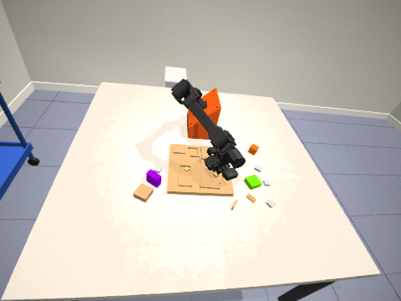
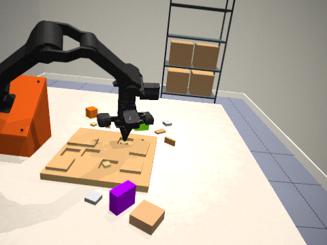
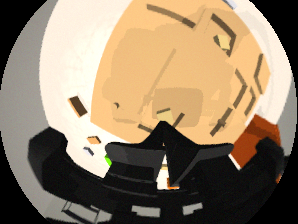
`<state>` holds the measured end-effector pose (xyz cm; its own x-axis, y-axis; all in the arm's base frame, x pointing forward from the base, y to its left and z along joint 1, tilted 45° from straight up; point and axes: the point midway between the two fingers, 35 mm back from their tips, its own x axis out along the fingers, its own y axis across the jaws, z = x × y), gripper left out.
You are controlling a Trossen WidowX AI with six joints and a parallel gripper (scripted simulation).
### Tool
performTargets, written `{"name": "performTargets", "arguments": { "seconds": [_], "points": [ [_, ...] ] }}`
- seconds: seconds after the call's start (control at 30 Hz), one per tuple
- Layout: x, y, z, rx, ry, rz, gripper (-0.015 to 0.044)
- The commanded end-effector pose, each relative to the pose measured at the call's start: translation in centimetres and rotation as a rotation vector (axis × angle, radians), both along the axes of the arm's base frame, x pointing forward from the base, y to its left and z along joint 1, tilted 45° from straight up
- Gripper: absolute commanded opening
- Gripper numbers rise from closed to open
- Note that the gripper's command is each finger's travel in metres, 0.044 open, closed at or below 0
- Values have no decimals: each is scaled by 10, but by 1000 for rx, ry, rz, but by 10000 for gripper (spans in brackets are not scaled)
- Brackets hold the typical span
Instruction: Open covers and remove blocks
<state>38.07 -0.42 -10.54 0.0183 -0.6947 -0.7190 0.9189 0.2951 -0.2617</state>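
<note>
Broadly, the white table [image 1: 83, 234] carries everything, with the orange robot base [image 2: 24, 119] at its far side and the black arm reaching fwd from it over the tan puzzle board [image 2: 68, 171]. Board lies flat near the table's middle; its covers show as raised tan slabs and dark slots, and a small pale piece [image 2: 107, 164] sits in a recess near the board's centre – can't tell if it's a block or part of a cover. The gripper [image 2: 125, 137] points straight down at the board's far part, fingers pinched together to a single tip w/ nothing between them; the tip sits at or just above a small pale piece [image 2: 123, 142] in a recess there, contact not certain. In the wrist view the closed tip hangs over the board's near edge by a darker tan recess.

Off the board, exterior view: a tan square block [image 2: 147, 216] lies near the board's front corner, the purple block [image 2: 122, 197] stands upright just beside it and close to the board edge, and a small white tile [image 2: 93, 197] lies beside the purple one. On the far side – the green block [image 1: 252, 181] sits partly hidden behind the gripper, the orange cube [image 2: 91, 111] rests well apart from it toward the base, and small tan chips [image 2: 169, 141] and white tiles [image 2: 167, 122] are scattered near the green one
</note>
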Motion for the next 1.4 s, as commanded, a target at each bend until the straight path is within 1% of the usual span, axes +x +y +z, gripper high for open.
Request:
{"name": "performTargets", "arguments": {
  "seconds": [0.0,0.2,0.5,0.73,0.77,0.83,0.93,1.0,1.07,1.37],
  "points": [
    [4,2,-5,17,-601,-602,0],
    [5,4,-8,26,-831,-840,0],
    [7,5,-9,26,-847,-856,0],
    [10,5,-9,33,-1007,-1021,0],
    [10,5,-9,32,-995,-1010,0],
    [10,5,-9,30,-941,-953,0],
    [10,5,-9,24,-780,-786,0],
    [10,5,-8,23,-746,-751,0],
    [10,5,-8,20,-667,-670,0],
    [6,5,2,-1,-98,-82,0]
  ]
}}
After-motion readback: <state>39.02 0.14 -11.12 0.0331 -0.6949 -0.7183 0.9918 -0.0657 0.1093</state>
